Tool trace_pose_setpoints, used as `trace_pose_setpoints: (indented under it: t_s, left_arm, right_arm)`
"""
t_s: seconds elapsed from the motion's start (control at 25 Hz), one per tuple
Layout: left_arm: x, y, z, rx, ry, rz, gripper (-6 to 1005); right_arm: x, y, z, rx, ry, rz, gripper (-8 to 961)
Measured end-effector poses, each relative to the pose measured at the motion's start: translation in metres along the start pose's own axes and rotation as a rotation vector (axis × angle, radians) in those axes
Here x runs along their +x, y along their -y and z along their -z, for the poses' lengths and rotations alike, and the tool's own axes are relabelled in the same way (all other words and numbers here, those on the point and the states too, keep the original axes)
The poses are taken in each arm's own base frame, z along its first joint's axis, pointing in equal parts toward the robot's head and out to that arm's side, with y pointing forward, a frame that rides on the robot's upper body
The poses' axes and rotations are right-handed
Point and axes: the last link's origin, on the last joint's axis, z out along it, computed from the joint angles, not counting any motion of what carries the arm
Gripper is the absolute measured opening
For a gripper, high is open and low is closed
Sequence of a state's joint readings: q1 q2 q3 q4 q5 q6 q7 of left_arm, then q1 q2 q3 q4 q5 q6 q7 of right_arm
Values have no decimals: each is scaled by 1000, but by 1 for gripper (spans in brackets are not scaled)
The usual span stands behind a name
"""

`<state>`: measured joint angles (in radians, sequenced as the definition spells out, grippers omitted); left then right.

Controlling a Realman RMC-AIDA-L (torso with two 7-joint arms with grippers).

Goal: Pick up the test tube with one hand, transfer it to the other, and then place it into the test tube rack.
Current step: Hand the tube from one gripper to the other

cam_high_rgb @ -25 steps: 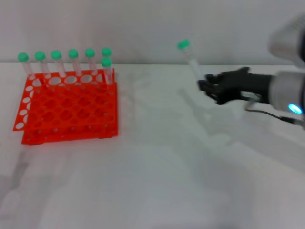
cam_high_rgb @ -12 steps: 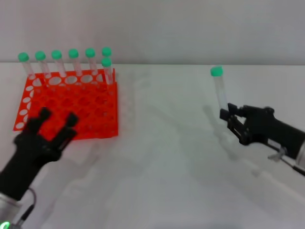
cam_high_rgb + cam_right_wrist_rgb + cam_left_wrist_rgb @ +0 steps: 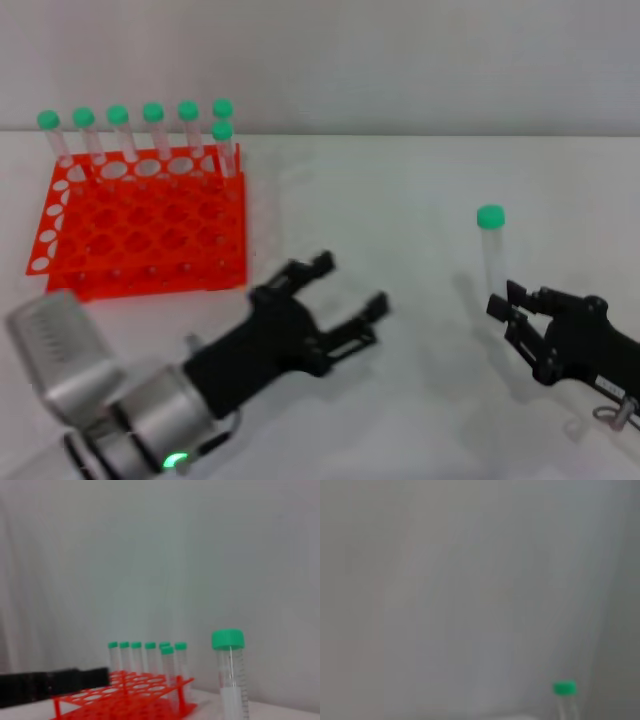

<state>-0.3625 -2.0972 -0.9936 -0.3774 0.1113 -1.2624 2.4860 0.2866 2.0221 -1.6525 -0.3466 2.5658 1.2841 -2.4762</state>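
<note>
Head view first: the right gripper (image 3: 505,318) sits low at the right side of the white table (image 3: 400,200), its black fingers closed on the lower part of the test tube (image 3: 491,255), which stands upright with its green cap on top. The left gripper (image 3: 345,292) reaches in from the lower left, arm showing a green light, with its two fingers (image 3: 308,270) spread wide apart and nothing between them; it points toward the tube but is well apart from it. The test tube rack (image 3: 140,235) lies at the far left of the table, and seven other green-capped tubes (image 3: 150,135) stand upright along its far edge.

Left wrist view: only a green cap and the top of the test tube (image 3: 565,692) show against a plain grey background; the gripper's own fingers do not appear.

Right wrist view: the test tube (image 3: 230,672) stands close and upright, a whitish label on its lower part. Beyond it are the test tube rack (image 3: 125,697) with its row of capped tubes (image 3: 145,657), and a black finger of the left gripper (image 3: 50,685) crossing in front of the rack.

Compared with half a second ago, the right gripper and tube have come lower and nearer the robot, and the left gripper has swung from in front of the rack toward the table's middle.
</note>
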Motion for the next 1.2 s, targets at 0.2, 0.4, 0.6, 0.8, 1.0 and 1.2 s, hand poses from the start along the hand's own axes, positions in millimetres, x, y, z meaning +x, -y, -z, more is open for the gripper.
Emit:
trace_pose_setpoints:
  t_s: [0.2,0.4,0.6,0.8,1.0,1.2]
  left_arm:
    - [-6,-20,-21,-53,41,30,763]
    - [-5,-30,-34,-93,42,57,760]
    - [-3,-32,-38,-98,35,67,756]
    - [-2,-35,-40,-108,31,68,753]
    - [-4,-39,-46,-123,55,68,749]
    - [-3,-42,-49,-126,54,63,632]
  right_arm:
    - [2,-16,-1,-77,3,37,132]
    - [3,-24,2,-116,17,35,125]
    - [7,-35,-1,-173,-1,37,119]
    - [8,-37,-2,-185,-8,38,113]
    - [9,-38,-1,-185,-10,36,107]
    - [10,-37,-1,-184,-16,36,100]
